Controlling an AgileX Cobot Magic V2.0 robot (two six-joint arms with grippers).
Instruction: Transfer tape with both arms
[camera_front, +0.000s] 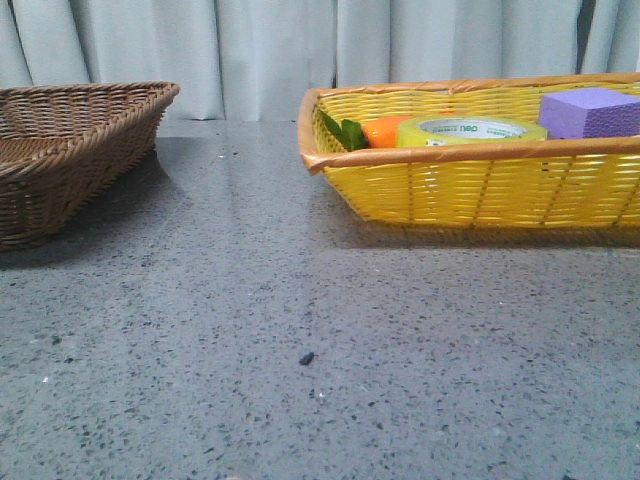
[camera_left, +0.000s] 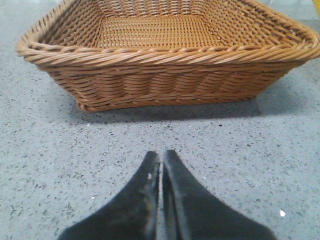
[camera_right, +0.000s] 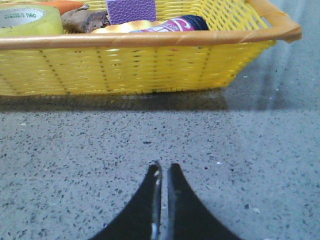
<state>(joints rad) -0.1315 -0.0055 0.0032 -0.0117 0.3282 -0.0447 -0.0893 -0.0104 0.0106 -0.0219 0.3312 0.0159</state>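
Observation:
The yellow tape roll (camera_front: 470, 130) lies flat in the yellow basket (camera_front: 480, 190) at the right, between an orange carrot (camera_front: 385, 130) and a purple block (camera_front: 590, 112). It also shows in the right wrist view (camera_right: 30, 21). My right gripper (camera_right: 163, 166) is shut and empty, low over the table in front of that basket. My left gripper (camera_left: 161, 154) is shut and empty, low over the table in front of the brown wicker basket (camera_left: 165, 75). Neither gripper shows in the front view.
The brown wicker basket (camera_front: 70, 150) stands at the left and looks empty inside. The yellow basket (camera_right: 150, 65) also holds a pink-labelled dark bottle (camera_right: 175, 24), a brown lump (camera_right: 85, 19) and the purple block (camera_right: 131, 10). Grey speckled tabletop (camera_front: 300, 330) lies between the baskets.

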